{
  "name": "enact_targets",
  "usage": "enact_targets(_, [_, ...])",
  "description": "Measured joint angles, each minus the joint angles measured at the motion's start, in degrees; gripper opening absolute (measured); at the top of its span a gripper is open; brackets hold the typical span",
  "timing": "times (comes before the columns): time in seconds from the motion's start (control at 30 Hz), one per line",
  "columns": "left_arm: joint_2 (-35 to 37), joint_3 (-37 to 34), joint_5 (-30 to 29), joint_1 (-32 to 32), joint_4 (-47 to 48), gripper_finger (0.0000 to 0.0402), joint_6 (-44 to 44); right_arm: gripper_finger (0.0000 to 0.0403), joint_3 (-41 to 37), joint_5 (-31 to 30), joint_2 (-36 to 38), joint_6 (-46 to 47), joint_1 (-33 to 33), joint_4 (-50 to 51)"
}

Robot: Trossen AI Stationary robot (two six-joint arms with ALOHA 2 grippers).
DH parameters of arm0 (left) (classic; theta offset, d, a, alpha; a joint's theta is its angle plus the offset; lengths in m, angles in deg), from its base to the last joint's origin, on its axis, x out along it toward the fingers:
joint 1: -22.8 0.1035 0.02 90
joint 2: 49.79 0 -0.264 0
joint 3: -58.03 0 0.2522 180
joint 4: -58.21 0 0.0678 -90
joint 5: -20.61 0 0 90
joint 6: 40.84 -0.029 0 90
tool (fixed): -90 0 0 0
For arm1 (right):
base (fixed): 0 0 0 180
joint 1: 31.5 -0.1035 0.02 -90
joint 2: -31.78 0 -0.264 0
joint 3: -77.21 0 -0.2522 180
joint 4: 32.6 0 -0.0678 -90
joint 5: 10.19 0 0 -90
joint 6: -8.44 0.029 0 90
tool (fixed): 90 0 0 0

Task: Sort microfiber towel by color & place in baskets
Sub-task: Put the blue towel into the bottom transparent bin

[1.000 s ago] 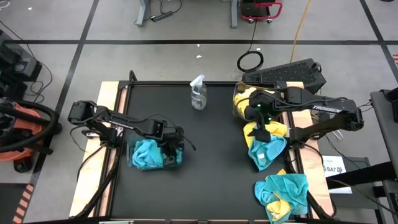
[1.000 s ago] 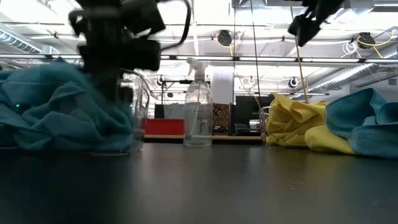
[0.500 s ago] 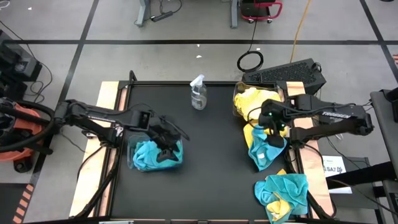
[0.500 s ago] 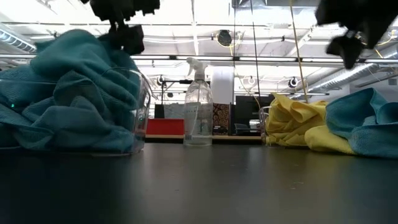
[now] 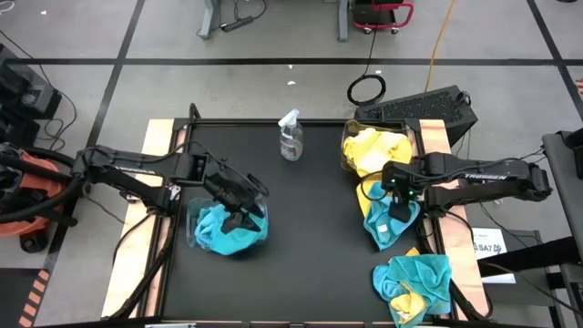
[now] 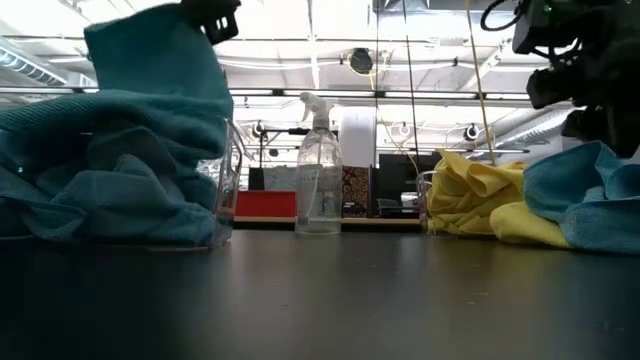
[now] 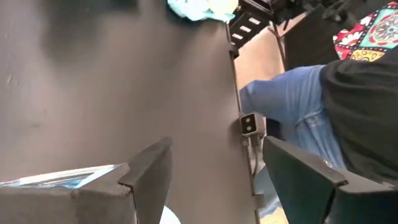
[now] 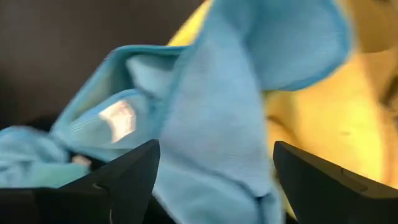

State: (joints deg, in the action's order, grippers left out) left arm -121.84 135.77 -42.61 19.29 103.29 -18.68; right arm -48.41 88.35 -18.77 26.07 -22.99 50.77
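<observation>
Teal towels (image 5: 223,230) fill the clear left basket (image 5: 191,235) and heap above its wall (image 6: 228,170). My left gripper (image 5: 244,196) hangs open and empty just above that heap, beside its peak (image 6: 150,50); nothing lies between its fingers (image 7: 214,180). Yellow towels (image 5: 373,150) lie in the right basket (image 5: 348,146). My right gripper (image 5: 399,202) is open, low over a loose pile of teal and yellow towels (image 5: 387,223). Its fingers stand on either side of a teal fold (image 8: 217,106). My right gripper comes at the teal towel's raised fold (image 8: 205,143) from above with open fingers. I cannot tell whether the fingers touch the cloth.
A clear spray bottle (image 5: 291,137) stands at the table's far middle. A second pile of teal and yellow towels (image 5: 414,282) lies at the near right corner. The dark table's middle (image 5: 310,237) is bare. A person's leg (image 7: 292,106) shows beyond the table's edge.
My left gripper has risen out of the left basket, and the teal heap there now stands higher. My right gripper has gone from over the yellow basket toward the table's near edge and down onto the loose pile.
</observation>
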Motion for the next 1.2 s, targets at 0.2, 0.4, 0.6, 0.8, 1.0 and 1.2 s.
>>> enact_targets(0.2, [0.0, 4.0, 0.0, 0.0, 1.4, 0.0255, 0.0, 0.0307, 0.0, -5.3, -0.3, 0.1, 0.0, -0.6])
enact_targets(0.4, [0.0, 5.6, -0.2, 0.0, 1.2, 0.0255, -0.5, 0.0276, 0.0, -4.6, -1.1, 0.1, 0.0, -2.6])
enact_targets(0.6, [0.0, 5.6, -5.8, 0.0, 1.2, 0.0255, -2.6, 0.0211, 0.0, -1.9, -4.0, -2.0, 0.0, -3.2])
enact_targets(0.8, [0.0, 5.6, -11.6, 0.0, 1.2, 0.0255, -4.7, 0.0111, 0.0, -0.7, -4.9, -3.3, 0.0, -3.2])
enact_targets(1.0, [0.0, 5.6, -6.5, 0.0, 8.7, 0.0255, -1.8, 0.001, 0.0, 1.6, -4.0, -3.3, 0.0, -3.8])
enact_targets(1.2, [-0.1, 4.9, -6.0, -2.4, 21.2, 0.0255, 1.4, 0.0011, 0.0, 2.1, -3.0, -2.7, 0.0, -4.9])
